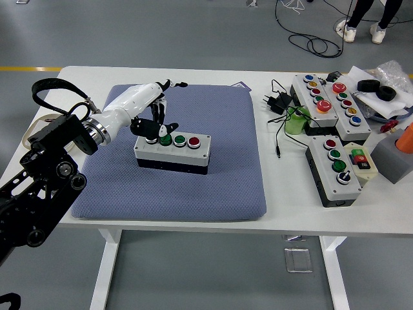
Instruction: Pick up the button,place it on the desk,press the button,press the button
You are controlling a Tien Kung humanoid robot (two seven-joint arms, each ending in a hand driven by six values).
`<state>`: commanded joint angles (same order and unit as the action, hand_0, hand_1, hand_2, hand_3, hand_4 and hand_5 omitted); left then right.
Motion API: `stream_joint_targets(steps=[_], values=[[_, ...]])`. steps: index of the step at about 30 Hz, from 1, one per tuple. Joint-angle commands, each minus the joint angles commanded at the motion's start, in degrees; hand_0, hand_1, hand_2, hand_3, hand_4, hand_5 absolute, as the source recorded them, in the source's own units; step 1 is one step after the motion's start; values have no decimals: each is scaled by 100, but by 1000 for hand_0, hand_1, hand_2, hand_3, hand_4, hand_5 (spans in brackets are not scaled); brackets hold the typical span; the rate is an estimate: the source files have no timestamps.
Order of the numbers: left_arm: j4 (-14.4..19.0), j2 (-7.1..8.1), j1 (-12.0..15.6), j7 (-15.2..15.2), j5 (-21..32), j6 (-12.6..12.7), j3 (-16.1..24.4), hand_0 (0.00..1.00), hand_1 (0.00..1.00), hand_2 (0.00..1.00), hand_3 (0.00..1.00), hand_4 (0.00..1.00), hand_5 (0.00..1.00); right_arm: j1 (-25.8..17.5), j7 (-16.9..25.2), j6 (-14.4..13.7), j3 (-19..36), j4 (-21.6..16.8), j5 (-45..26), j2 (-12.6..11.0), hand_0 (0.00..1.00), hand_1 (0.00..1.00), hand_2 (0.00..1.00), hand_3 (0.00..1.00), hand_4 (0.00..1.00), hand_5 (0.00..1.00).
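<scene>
- From the head view, the button box (173, 151) sits flat on the blue pad (213, 174), near the pad's middle-left, its two green buttons and red button facing up.
- The left hand (150, 110) hovers over the box's left end, fingers (155, 126) spread and holding nothing, tips pointing down near a green button (166, 138).
- More button boxes (335, 169) lie on the white table (284, 213) to the right.

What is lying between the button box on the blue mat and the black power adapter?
In the head view, only bare blue mat and white table separate the button box from the power adapter.
</scene>
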<state>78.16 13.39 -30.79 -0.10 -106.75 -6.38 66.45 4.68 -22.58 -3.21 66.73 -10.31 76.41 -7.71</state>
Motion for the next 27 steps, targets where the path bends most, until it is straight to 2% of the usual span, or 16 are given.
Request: stream_joint_targets(steps=[1,2,4,6,7,12,13,14,16,18,19,24,27], values=[[33,9,53,-14,223,211,45,453,463,519,954,924,489,0,1,0,-3,0,-6,0,661,625,699,580,361,208],[58,16,86,-23,484,376,79,769,809,926,961,917,891,0,2,-1,-4,0,-7,0,663,625,699,579,360,206],[163,41,206,-39,968,735,259,769,809,926,961,917,891,4,2,0,-3,0,-3,-3,663,625,699,579,360,206],[183,52,254,-41,1452,853,356,769,809,926,961,917,891,5,2,-1,-5,0,-10,-3,663,625,699,579,360,206],[183,64,293,-39,1713,884,480,825,867,944,922,797,998,7,2,-2,-10,0,-20,-4,663,625,700,579,360,205],[63,170,415,52,2905,513,1081,825,867,944,922,797,998,34,-2,-2,-23,0,-49,-3,663,625,700,579,360,205],[61,177,421,52,3128,501,1109,825,867,944,922,797,998,35,-2,-1,-23,0,-50,-2,663,625,700,579,360,205],[67,227,469,61,3389,464,1193,834,872,944,925,756,998,44,-3,2,-30,0,-52,-3,664,629,701,579,359,205],[87,294,570,51,3873,414,1313,834,872,944,925,756,998,53,-2,4,-43,0,-63,-6,664,629,701,579,359,205],[121,326,690,67,4346,380,1431,834,872,944,925,756,998,55,2,-2,-52,0,-88,-7,664,629,701,579,359,205],[133,293,764,115,4526,396,1540,834,872,944,925,756,998,53,7,-10,-60,0,-118,-7,664,629,701,579,359,205],[247,53,1024,150,4394,462,2068,828,866,942,918,746,998,49,10,-17,-44,0,-109,-4,664,629,702,579,358,203],[425,-54,1286,219,4134,210,2309,820,858,923,902,740,998,50,16,-18,-57,0,-135,-16,665,630,702,579,358,204]])
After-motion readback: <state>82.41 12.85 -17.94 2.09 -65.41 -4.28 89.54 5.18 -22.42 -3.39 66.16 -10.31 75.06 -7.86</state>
